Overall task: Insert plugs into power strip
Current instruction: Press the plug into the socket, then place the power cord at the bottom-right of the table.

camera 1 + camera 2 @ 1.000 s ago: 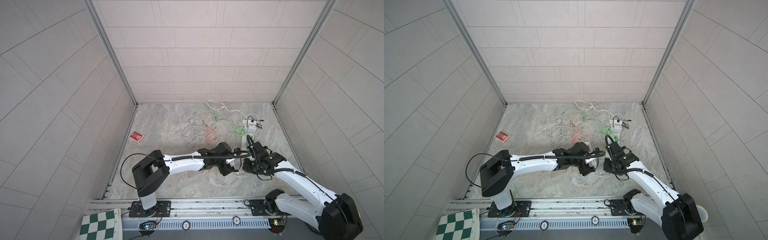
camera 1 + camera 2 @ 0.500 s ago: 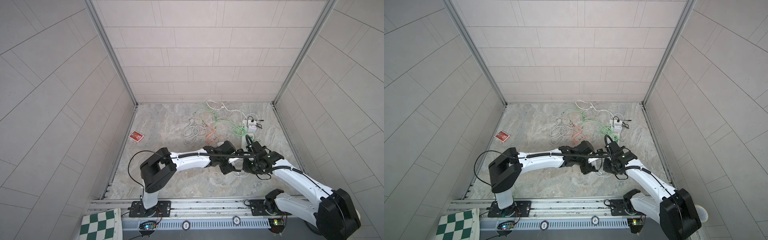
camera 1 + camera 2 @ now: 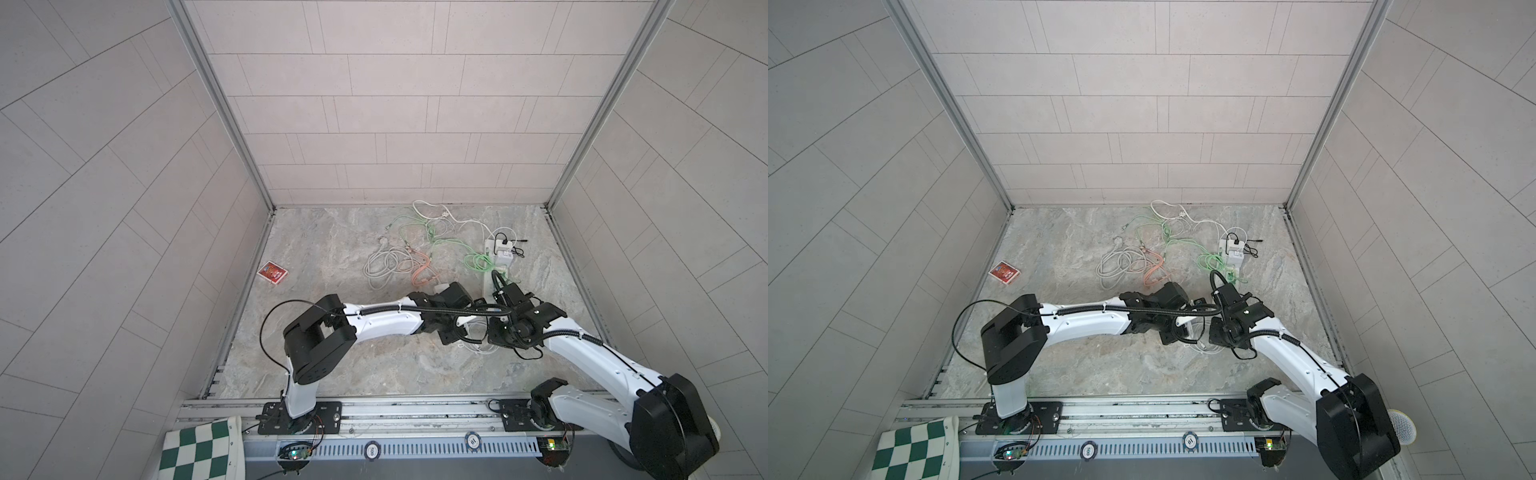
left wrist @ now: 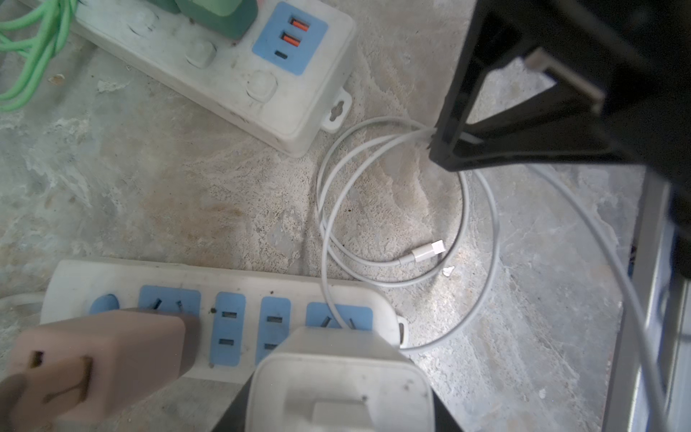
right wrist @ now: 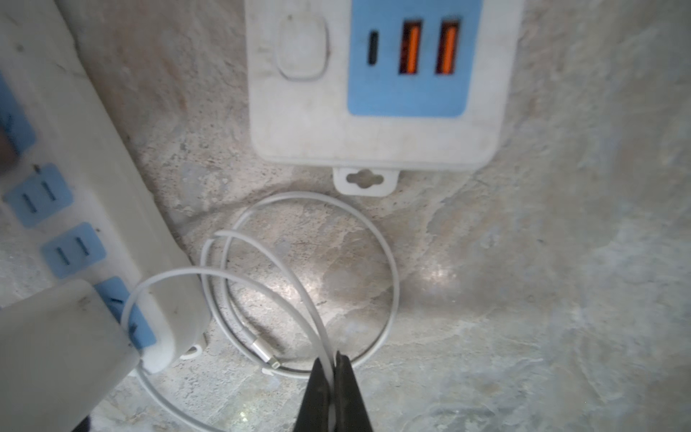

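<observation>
A long white power strip (image 4: 239,278) with blue sockets lies on the stone floor, and a dusty pink plug (image 4: 93,359) stands in it near one end. My left gripper (image 4: 336,419) is shut on a white plug (image 4: 336,370) held over the strip's far-end socket (image 4: 338,318); whether its prongs are in is hidden. The plug's thin white cable (image 5: 261,284) loops on the floor beside the strip. My right gripper (image 5: 334,359) is shut on that cable a little above the floor. In both top views the two grippers meet at the front right (image 3: 478,328).
A second white strip (image 4: 261,86) with orange USB ports holds a mint green plug (image 4: 220,15) and lies close behind. Grey, pink and green cables (image 3: 390,266) tangle at the back. A red card pack (image 3: 272,273) sits at the left wall.
My left arm has swung its elbow to the right and its gripper has closed in toward the right gripper. The right arm has stayed nearly still, still pinching the cable.
</observation>
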Available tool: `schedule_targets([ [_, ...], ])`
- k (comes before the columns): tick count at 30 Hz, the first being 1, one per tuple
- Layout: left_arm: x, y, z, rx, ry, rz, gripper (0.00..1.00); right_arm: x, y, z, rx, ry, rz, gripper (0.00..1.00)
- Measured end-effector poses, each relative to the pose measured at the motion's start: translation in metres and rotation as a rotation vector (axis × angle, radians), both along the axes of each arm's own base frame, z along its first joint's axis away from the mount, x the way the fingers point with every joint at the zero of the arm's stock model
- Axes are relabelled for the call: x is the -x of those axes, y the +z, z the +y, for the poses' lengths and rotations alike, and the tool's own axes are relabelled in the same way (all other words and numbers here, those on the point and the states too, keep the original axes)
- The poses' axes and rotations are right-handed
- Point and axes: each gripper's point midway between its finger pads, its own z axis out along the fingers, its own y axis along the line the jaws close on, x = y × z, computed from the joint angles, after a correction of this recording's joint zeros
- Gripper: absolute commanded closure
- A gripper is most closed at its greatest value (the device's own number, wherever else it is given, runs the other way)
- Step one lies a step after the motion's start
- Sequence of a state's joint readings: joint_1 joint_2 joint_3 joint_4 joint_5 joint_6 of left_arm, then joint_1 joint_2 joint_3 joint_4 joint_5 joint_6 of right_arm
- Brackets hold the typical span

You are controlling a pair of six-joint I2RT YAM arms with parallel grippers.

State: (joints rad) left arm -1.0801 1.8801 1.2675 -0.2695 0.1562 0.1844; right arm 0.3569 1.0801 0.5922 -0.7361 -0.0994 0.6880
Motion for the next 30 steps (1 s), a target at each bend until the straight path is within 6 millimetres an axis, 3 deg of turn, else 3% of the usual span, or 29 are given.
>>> schedule_targets([
  [4, 0.000, -0.001, 0.000, 0.014, 0.010, -0.002, 0.81, 0.002, 0.004, -0.014, 0.058, -0.026, -0.015, 1.00],
  [10, 0.000, -0.003, 0.001, 0.021, 0.018, -0.002, 0.83, 0.002, 0.013, -0.028, 0.117, -0.051, -0.042, 1.00],
  [21, 0.000, -0.005, 0.005, 0.042, 0.038, -0.011, 0.89, -0.008, 0.026, -0.007, 0.013, -0.026, -0.034, 0.79],
  [30, 0.003, -0.006, 0.009, 0.081, 0.045, -0.022, 0.90, -0.015, 0.048, 0.003, -0.055, -0.022, -0.100, 0.70],
])
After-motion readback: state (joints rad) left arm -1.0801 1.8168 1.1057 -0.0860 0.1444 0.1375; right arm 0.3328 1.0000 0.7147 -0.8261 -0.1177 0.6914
